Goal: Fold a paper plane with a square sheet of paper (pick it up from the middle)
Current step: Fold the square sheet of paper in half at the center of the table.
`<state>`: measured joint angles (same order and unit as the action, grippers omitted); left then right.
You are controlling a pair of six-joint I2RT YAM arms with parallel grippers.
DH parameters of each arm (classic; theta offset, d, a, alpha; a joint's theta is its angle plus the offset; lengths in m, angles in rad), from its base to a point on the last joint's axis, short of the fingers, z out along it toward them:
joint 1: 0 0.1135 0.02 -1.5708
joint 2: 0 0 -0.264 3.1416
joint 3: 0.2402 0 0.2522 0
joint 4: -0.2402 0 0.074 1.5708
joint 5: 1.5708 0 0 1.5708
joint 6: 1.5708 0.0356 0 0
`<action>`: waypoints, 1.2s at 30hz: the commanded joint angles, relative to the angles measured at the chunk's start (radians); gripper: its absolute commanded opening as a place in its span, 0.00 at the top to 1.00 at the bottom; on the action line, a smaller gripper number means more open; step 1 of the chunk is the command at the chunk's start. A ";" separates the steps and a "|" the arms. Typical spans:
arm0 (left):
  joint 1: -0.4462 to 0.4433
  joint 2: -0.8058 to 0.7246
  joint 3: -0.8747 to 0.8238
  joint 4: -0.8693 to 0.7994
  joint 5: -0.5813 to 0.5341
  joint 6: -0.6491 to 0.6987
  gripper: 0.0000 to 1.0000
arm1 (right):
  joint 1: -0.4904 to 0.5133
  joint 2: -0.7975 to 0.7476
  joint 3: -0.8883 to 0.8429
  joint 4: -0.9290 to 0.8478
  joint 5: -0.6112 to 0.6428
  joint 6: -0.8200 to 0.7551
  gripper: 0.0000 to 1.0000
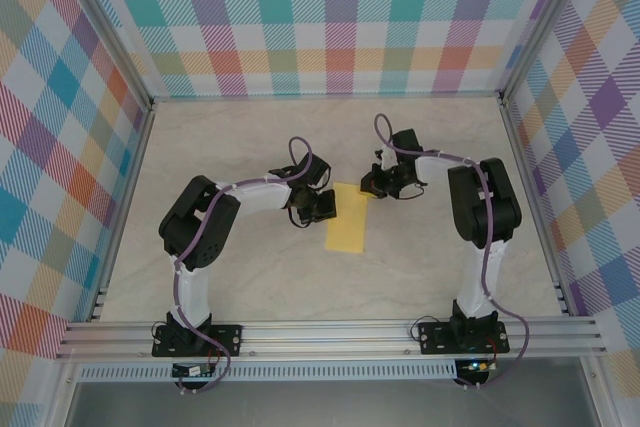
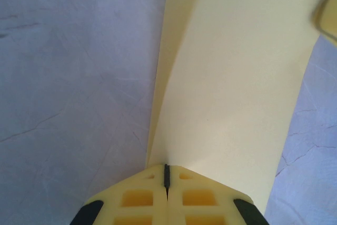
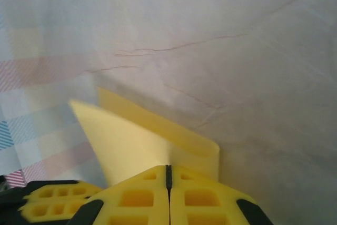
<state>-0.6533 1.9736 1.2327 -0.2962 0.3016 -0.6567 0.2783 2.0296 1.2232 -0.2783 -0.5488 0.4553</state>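
fig. 1, as i see it from the remote console. plaid walls enclose a pale marbled bench on the left, far and right sides, and an aluminium rail runs along the near edge. the left arm and the right arm rise from that rail and bend inward toward the middle of the bench.

between them lies the square sheet of paper. it is yellow and folded, so from above it reads as a narrow rectangle with its long side running near to far.

the left gripper meets the sheet's left edge, toward the far end. the right gripper meets its far right corner.

left wrist view: the left gripper is clenched on the paper, and two layers part along the left side above the bench.

right wrist view: the right gripper is clenched on the paper, a rounded fold showing at the right. i cannot tell whether the sheet rests on the bench or hangs just above it.
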 commanded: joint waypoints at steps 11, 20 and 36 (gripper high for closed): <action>-0.015 0.004 -0.042 -0.119 -0.035 0.028 1.00 | -0.002 -0.014 0.105 -0.110 -0.011 -0.017 0.92; -0.016 0.002 -0.038 -0.120 -0.037 0.025 1.00 | -0.002 0.038 0.136 -0.115 -0.019 -0.019 0.93; -0.016 -0.004 -0.048 -0.120 -0.041 0.028 1.00 | -0.009 0.130 0.217 -0.265 0.088 0.005 0.95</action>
<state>-0.6533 1.9701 1.2301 -0.3008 0.3008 -0.6411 0.2749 2.1204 1.3987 -0.4412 -0.5148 0.4557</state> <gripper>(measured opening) 0.038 0.059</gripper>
